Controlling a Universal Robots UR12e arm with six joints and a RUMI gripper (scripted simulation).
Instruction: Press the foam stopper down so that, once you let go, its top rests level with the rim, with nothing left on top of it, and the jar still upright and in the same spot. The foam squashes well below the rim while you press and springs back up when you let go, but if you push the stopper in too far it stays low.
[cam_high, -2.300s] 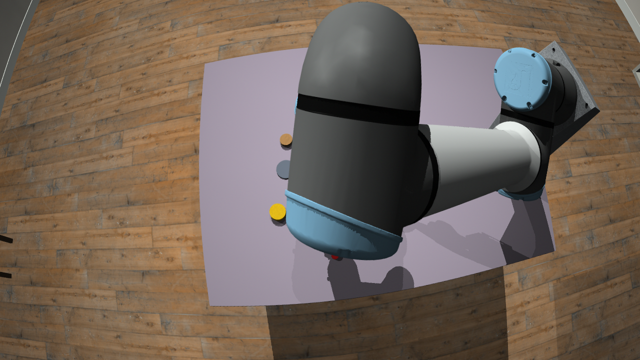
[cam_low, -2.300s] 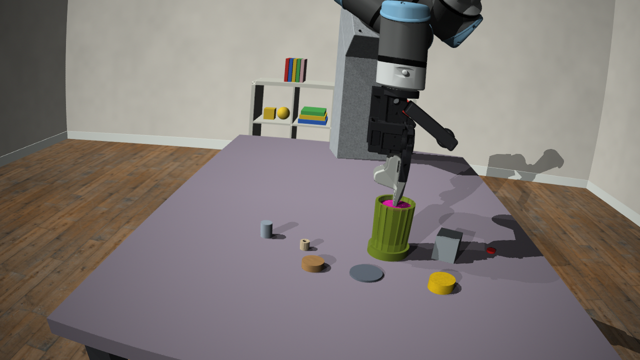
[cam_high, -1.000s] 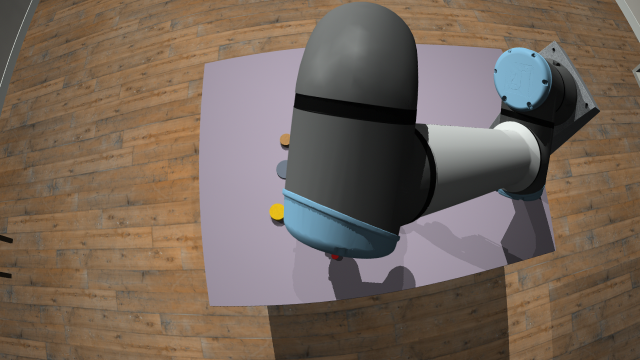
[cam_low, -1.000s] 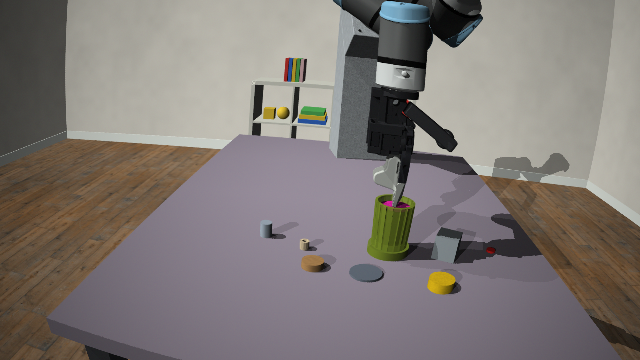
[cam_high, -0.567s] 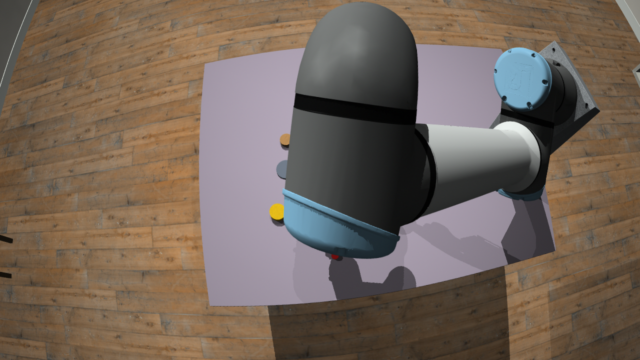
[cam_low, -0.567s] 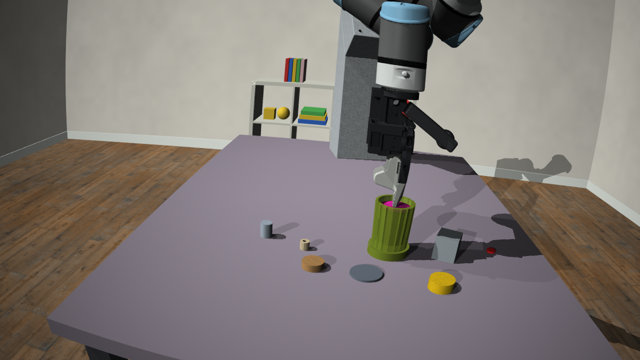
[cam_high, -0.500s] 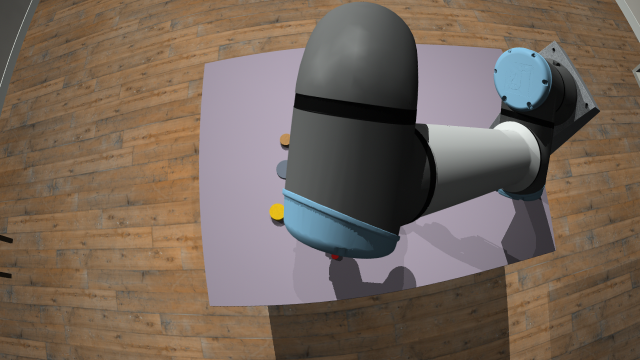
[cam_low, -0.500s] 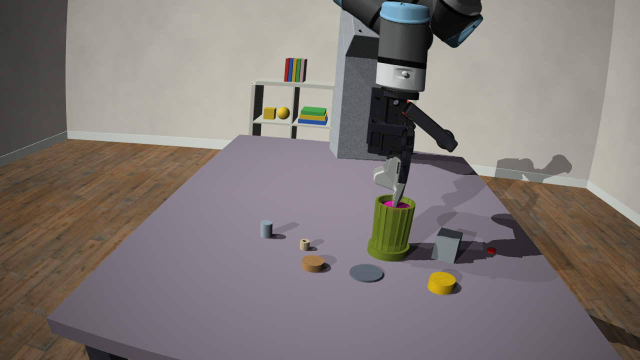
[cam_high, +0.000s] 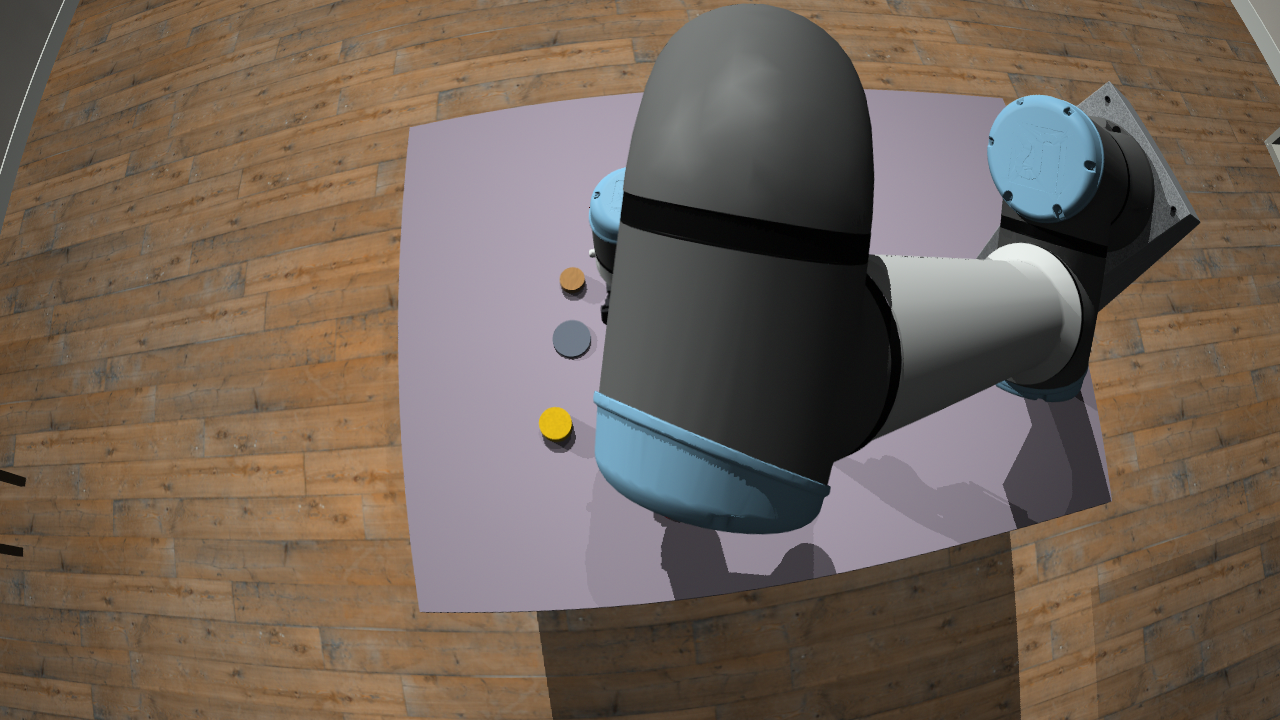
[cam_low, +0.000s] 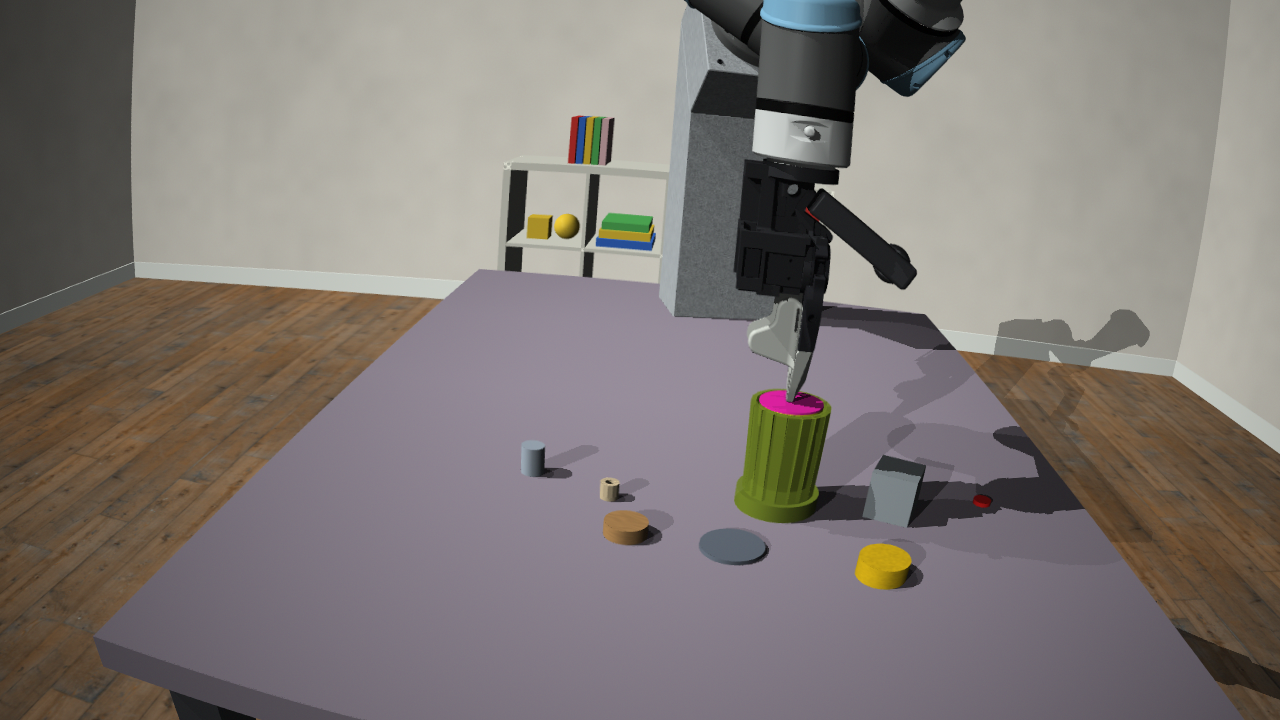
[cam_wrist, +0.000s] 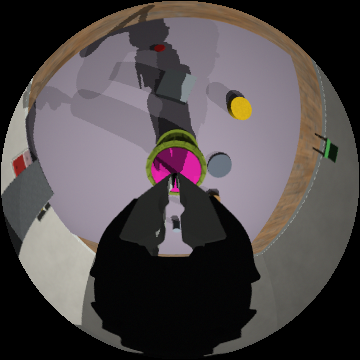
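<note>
An olive-green ribbed jar (cam_low: 780, 463) (cam_wrist: 151, 159) stands upright on the grey-purple table (cam_low: 402, 465). A magenta foam stopper (cam_low: 787, 405) (cam_wrist: 187, 165) fills its mouth, its top about level with the rim. My gripper (cam_low: 793, 391) (cam_wrist: 175, 174) is shut and empty. It points straight down over the stopper, with its tips at or just above the foam surface. The arm hides the jar in the overhead view.
Near the jar lie a grey flat disc (cam_low: 732, 545) (cam_high: 571, 339) (cam_wrist: 219, 164), a yellow puck (cam_low: 882, 565) (cam_high: 554, 422) (cam_wrist: 240, 108), a brown puck (cam_low: 624, 526) (cam_high: 571, 279), a grey block (cam_low: 893, 490) (cam_wrist: 175, 85), a small red cap (cam_low: 981, 500) (cam_wrist: 159, 48), a beige ring (cam_low: 609, 488) and a grey-blue cylinder (cam_low: 532, 457).
</note>
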